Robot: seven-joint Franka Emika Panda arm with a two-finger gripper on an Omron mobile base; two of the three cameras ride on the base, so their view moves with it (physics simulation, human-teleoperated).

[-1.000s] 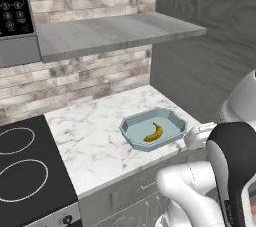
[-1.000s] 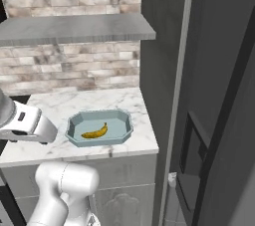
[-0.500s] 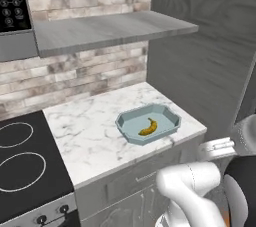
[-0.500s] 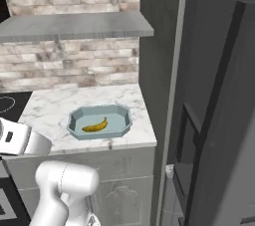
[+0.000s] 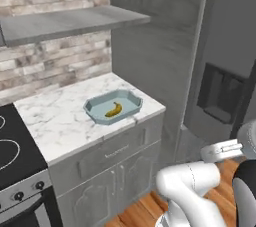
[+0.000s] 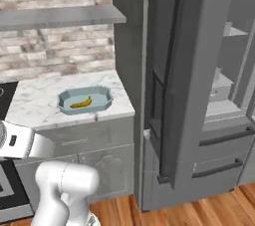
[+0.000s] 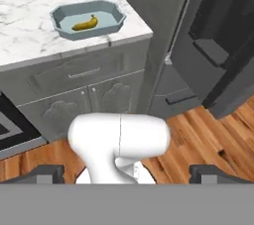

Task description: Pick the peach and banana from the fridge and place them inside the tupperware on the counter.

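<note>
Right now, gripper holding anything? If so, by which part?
Nothing held. In the hand view the gripper is open, fingertips wide apart with only floor and the robot's body between them. The banana lies in the tupperware.

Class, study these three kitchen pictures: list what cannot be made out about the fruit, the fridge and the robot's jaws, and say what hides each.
- Peach: not made out; in the right base view the tall grey fridge has its open door blocking most of the pale shelves.
- Jaws: in the hand view the two dark tips sit far apart at the bottom edge, apparently open.
- Small yellow banana in the light blue-grey octagonal tupperware: too small to show its darker tips.
</note>
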